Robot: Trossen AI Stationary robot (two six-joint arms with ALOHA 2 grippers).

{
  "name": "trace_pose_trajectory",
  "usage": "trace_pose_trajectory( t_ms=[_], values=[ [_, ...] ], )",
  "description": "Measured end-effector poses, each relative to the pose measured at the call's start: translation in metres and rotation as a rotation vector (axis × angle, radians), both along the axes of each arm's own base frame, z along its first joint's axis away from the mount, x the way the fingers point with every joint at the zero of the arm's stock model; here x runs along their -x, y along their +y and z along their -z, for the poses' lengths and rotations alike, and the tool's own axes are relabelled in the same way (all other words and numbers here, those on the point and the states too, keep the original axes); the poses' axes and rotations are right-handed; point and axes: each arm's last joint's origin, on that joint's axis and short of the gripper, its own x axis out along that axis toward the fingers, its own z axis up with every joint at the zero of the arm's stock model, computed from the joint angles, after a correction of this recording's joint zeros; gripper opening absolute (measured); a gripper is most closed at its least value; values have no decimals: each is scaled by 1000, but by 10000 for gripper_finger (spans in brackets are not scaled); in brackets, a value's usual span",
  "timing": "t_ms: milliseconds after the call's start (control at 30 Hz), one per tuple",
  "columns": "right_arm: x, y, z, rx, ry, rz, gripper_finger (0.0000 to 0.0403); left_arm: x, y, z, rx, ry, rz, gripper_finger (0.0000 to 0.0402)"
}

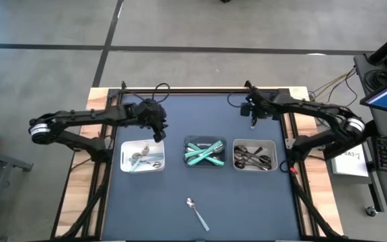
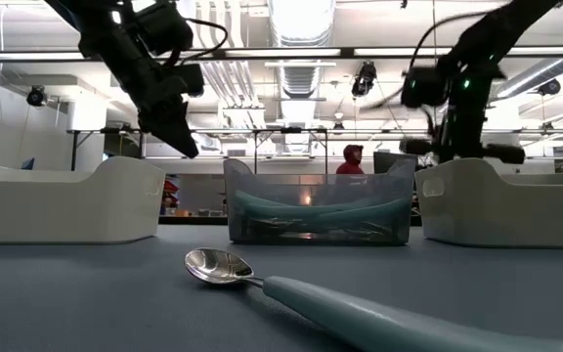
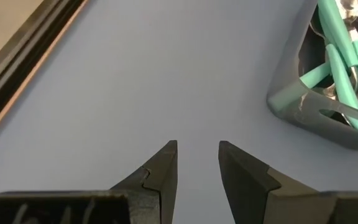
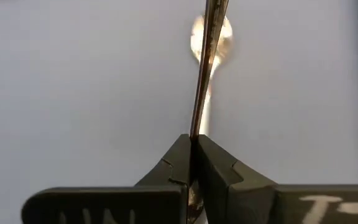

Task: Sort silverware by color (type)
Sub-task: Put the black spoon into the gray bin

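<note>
Silver utensil (image 4: 205,68) in R gripper (image 4: 192,144) fingers.

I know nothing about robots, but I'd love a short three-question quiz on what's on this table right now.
1. True or false: the right gripper is shut on a thin shiny silver utensil.
2. Which rectangular tray holds the teal-handled silverware: A) left white tray, B) clear middle tray, C) right white tray?
3. Fill in: a lone teal-handled spoon lies on the dark table mat, outside every ____.

Key
1. True; the left gripper hangs open and empty above the mat.
2. B
3. tray
</note>
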Motion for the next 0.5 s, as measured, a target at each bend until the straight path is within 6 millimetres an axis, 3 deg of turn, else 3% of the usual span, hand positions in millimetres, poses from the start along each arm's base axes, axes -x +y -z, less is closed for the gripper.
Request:
trace_pose_trajectory(
  t_ms=[200, 500],
  values=[
    [-3, 24, -38, 106, -203, -157, 9, -9, 2, 10, 46, 1, 20, 100],
    [-5, 94, -76, 64, -476, -561, 9, -19, 5, 6, 85, -130, -67, 100]
  ],
)
